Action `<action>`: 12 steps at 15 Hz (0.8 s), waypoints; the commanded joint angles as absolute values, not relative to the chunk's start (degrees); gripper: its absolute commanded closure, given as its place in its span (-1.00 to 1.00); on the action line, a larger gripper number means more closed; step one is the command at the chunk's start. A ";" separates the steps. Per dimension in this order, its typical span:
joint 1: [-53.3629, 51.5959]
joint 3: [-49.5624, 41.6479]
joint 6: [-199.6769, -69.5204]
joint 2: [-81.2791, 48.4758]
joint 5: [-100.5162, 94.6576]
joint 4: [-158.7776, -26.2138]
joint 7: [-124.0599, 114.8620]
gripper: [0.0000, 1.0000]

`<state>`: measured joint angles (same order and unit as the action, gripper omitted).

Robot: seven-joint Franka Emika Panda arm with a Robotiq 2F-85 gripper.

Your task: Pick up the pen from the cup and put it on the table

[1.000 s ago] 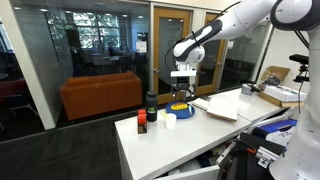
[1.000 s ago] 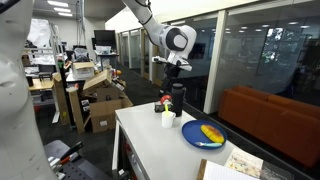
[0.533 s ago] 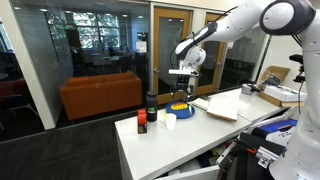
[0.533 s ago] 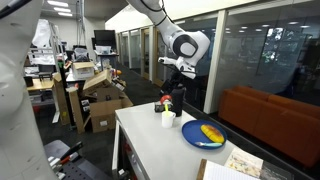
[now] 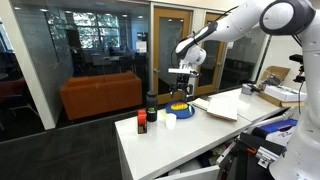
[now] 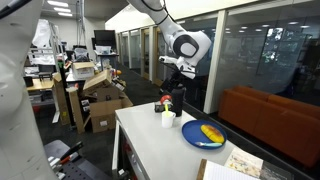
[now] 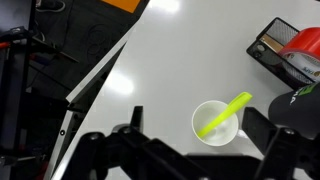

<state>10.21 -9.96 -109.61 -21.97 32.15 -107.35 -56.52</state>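
A small white cup point(image 7: 213, 128) stands on the white table point(image 7: 170, 60) with a yellow-green pen point(image 7: 226, 112) leaning in it, its tip over the rim. My gripper point(image 7: 200, 125) is open high above the cup, which lies between the dark fingers point(image 7: 135, 120), nearer the right one. In both exterior views the gripper point(image 5: 181, 80) point(image 6: 177, 75) hangs well above the table point(image 5: 190, 140) point(image 6: 150, 150), and the cup point(image 5: 170, 120) point(image 6: 168, 120) stands near a table corner. The pen can be made out there too.
A blue plate point(image 5: 179, 109) point(image 6: 204, 134) with something yellow on it lies beside the cup. A black bottle point(image 5: 152, 103) and a red-capped item point(image 5: 142, 122) stand close by; a red and black object point(image 7: 290, 55) is near the cup. An open book point(image 5: 215, 107) lies further along. An orange sofa point(image 5: 100, 93) stands behind glass.
A second ago the arm shifted sideways a little above the table. Over the last half second nothing has visibly moved. The gripper stays open.
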 commanded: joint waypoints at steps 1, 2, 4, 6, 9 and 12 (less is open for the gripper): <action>10.28 -9.93 -109.48 -22.02 32.10 -107.22 -56.55 -1.00; 10.28 -9.72 -109.42 -22.82 32.11 -106.70 -56.10 -1.00; 10.25 -9.52 -109.99 -24.43 32.20 -105.90 -55.32 -1.00; 10.27 -9.50 -110.48 -26.59 32.25 -104.78 -55.78 -1.00; 10.87 -9.34 -110.97 -29.97 33.11 -102.66 -56.23 -1.00; 11.49 -9.18 -110.74 -33.00 33.61 -100.03 -57.03 -1.00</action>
